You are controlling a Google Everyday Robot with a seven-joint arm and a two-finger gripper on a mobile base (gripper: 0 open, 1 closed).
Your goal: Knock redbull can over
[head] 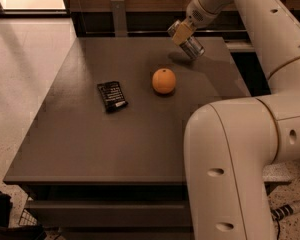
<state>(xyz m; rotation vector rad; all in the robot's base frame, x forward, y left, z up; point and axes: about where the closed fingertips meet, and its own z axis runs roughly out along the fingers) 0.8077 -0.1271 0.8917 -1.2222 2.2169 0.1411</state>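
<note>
The redbull can is a slim silver-grey can at the far right of the dark table. It is tilted, held in my gripper. I cannot tell whether its lower end touches the tabletop. My gripper hangs from the white arm, which reaches in from the upper right. The gripper is closed around the can.
An orange lies near the table's middle, in front and to the left of the can. A flat black snack packet lies further left. My arm's big white body fills the lower right. Dark shelving runs behind the table.
</note>
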